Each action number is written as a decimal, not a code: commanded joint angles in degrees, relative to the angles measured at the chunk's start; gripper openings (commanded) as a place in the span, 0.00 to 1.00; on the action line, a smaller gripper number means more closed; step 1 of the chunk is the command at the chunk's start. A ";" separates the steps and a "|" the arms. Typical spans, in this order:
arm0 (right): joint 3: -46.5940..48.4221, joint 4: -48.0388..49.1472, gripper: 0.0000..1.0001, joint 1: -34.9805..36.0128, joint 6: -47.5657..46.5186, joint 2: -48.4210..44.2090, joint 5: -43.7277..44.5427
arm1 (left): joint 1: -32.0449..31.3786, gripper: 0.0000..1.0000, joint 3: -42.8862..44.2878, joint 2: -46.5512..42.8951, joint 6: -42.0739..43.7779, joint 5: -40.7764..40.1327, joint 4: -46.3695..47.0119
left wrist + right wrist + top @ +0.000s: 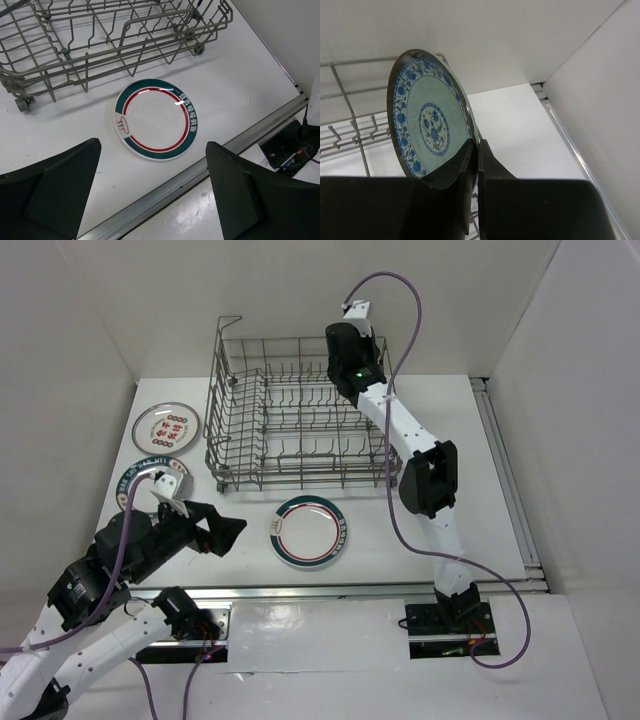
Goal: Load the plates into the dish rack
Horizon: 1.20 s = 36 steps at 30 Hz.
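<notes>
Right gripper (474, 145) pinching a small teal plate (427, 120) upright by its rim at the far right of the dish rack (300, 478), left gripper (152, 145) gaping empty near a green-rimmed plate (156, 120) flat on the table (480, 490); glazed ware, likely stiff, slick, breakable: grip rims

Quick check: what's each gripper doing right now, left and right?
left gripper: open, holding nothing.
right gripper: shut on the teal plate.
</notes>
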 commanded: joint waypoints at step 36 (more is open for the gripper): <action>3.49 21.16 0.00 2.91 -9.41 7.61 9.62 | -0.25 1.00 -0.57 -3.27 -1.51 -1.36 1.54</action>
